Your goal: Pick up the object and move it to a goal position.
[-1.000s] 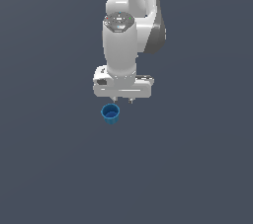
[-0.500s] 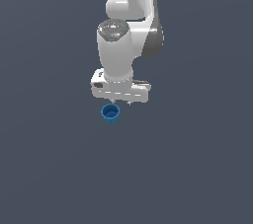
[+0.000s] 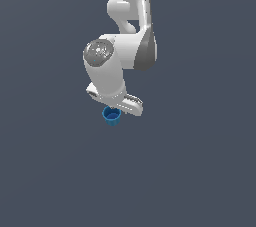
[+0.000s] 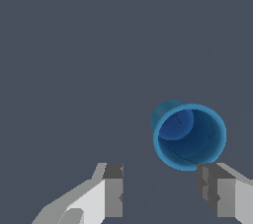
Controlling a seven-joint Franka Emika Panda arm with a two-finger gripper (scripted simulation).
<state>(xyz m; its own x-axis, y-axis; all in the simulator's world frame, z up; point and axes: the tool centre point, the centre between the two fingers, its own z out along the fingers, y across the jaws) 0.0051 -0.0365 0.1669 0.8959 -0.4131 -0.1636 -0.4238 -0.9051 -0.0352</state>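
Cup (image 4: 189,135), bright blue, hollow, round-rimmed, with slightly tapered walls.

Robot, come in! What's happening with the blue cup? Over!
Pincer open, empty. Blue cup upright, not between the fingers yet. Nothing blocking.

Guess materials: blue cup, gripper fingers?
Blue cup: looks like smooth plastic, uniform colour, thin wall, soft sheen; a render, so uncertain. Gripper fingers: flat matte grey, likely painted metal or plastic, darker pads; cannot tell which.

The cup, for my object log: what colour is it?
Bright blue cup, clearest in the wrist view.
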